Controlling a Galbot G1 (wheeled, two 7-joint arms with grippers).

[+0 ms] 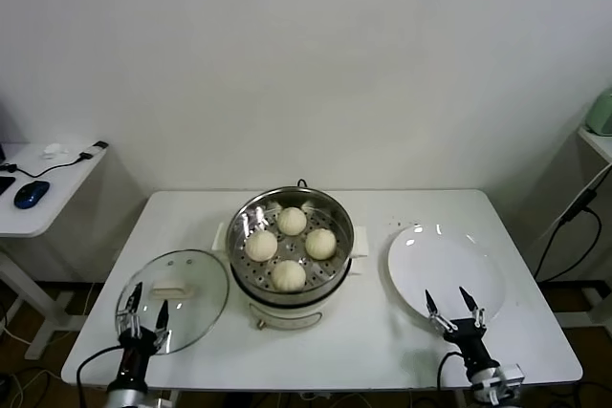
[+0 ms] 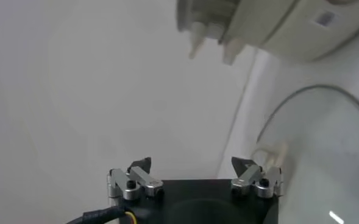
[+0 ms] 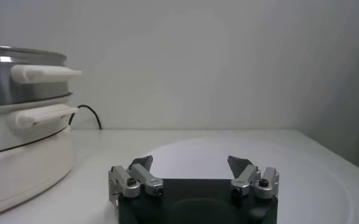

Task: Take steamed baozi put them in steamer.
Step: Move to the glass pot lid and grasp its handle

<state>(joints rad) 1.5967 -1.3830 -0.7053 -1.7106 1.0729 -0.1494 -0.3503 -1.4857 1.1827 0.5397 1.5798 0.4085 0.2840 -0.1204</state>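
Note:
Several cream-white steamed baozi (image 1: 290,247) lie on the perforated tray inside the shiny steel steamer (image 1: 247,219) at the table's middle; its side and cream handles also show in the right wrist view (image 3: 21,103). My left gripper (image 1: 146,302) is open and empty at the front left, over the near edge of the glass lid. My right gripper (image 1: 448,300) is open and empty at the front right, over the near edge of the white plate. In the wrist views both grippers, left (image 2: 191,163) and right (image 3: 191,161), stand with jaws wide apart and nothing between them.
A round glass lid (image 1: 196,284) with a cream handle lies left of the steamer; its rim also shows in the left wrist view (image 2: 325,122). A bare white plate (image 1: 445,260) lies to the right. A side desk with a mouse (image 1: 31,193) stands far left.

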